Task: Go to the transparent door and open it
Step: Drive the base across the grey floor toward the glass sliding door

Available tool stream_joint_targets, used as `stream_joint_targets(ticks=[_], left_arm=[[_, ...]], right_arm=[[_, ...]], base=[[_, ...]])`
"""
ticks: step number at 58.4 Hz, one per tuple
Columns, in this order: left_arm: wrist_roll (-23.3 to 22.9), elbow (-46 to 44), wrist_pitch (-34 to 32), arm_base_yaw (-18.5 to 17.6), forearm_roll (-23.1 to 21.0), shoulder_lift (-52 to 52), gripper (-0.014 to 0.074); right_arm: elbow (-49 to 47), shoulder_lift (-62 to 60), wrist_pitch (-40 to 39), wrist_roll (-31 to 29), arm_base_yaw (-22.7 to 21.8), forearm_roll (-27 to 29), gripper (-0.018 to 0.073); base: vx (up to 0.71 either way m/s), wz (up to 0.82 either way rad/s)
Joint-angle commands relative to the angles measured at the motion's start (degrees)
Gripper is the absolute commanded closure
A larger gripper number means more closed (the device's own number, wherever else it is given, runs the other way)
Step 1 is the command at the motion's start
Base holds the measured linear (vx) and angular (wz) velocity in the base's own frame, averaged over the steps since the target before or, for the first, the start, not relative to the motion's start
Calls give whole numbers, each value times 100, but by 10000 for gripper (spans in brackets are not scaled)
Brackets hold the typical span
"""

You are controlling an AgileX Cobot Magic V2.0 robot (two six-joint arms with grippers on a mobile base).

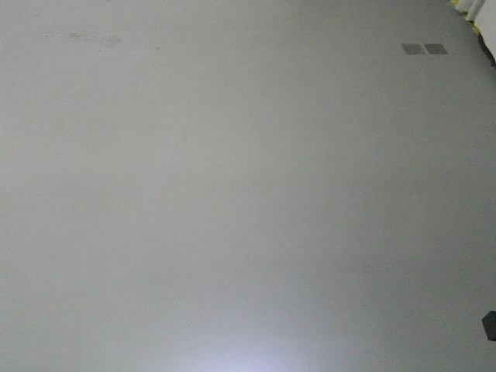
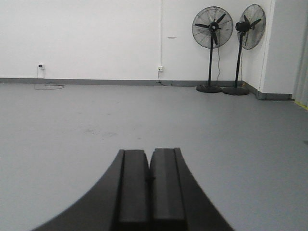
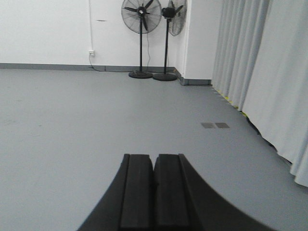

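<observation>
The transparent door is out of view in every view. My left gripper (image 2: 149, 152) is shut and empty, its black fingers pressed together, pointing over bare grey floor toward a white wall. My right gripper (image 3: 154, 156) is also shut and empty, pointing the same way over the floor. The front view shows mostly grey floor (image 1: 232, 201).
Two black pedestal fans (image 2: 212, 29) stand in the far right corner; they also show in the right wrist view (image 3: 141, 17). Long grey-white curtains (image 3: 269, 72) hang along the right side. Two grey floor plates (image 3: 215, 125) lie near them. Wall sockets (image 2: 160, 68) sit on the far wall.
</observation>
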Motion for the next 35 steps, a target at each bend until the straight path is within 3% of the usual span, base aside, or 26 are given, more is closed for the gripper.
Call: stream_joint_targets(ticks=[1,35], left_arm=[[-14,172,-484,-16,-12,-17,602],[-14,172,-484,-16,-12,-17,602]], right_arm=[[71,-83,-476,-13,7,5,567],[71,-83,-476,-13,7,5,567]], base=[[37,21],[47,13]])
